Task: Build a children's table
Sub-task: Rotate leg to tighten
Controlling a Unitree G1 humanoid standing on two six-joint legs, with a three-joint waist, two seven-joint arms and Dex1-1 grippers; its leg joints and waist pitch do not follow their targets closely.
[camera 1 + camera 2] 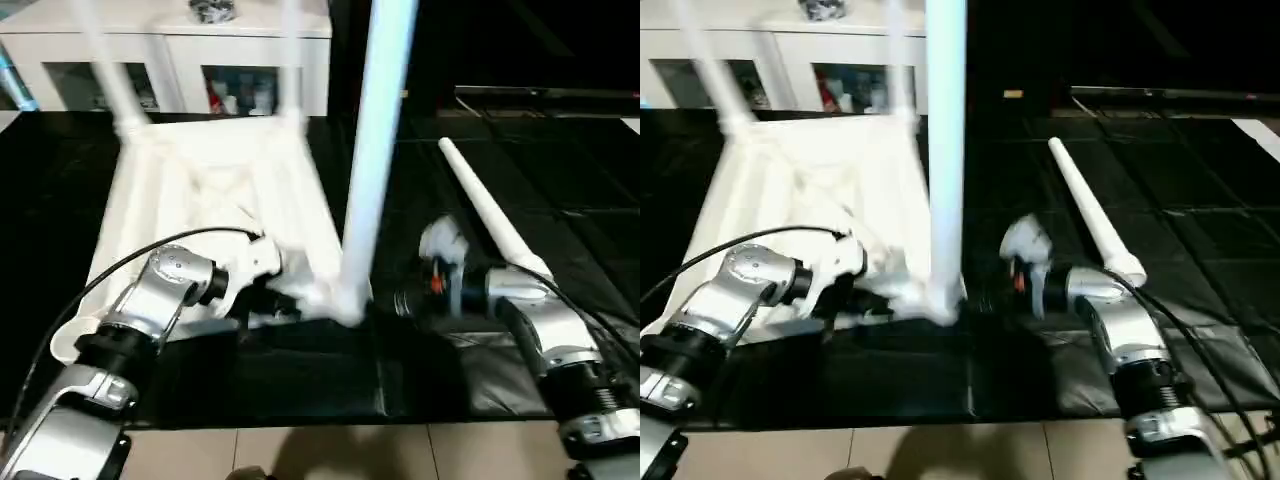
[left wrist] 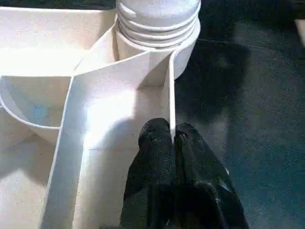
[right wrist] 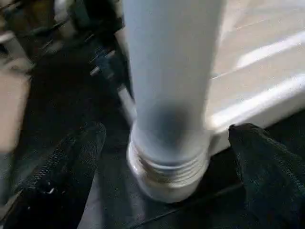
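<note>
Three legs [image 1: 375, 150] stand socketed; left tool [image 2: 172, 143] pinches tabletop rib [image 2: 170, 95] (one loose).

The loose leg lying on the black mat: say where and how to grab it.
Take the loose leg on its thick threaded end by the right tool, from above. It lies flat, tapering away from the robot, the fat end nearest.

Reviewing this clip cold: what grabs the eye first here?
A tall white leg stands upright in the near corner socket of the upturned tabletop on the black mat. The left gripper pinches a rib of the underside beside it, while the right gripper is open just short of the leg's threaded base. A spare leg lies to the right.
</note>
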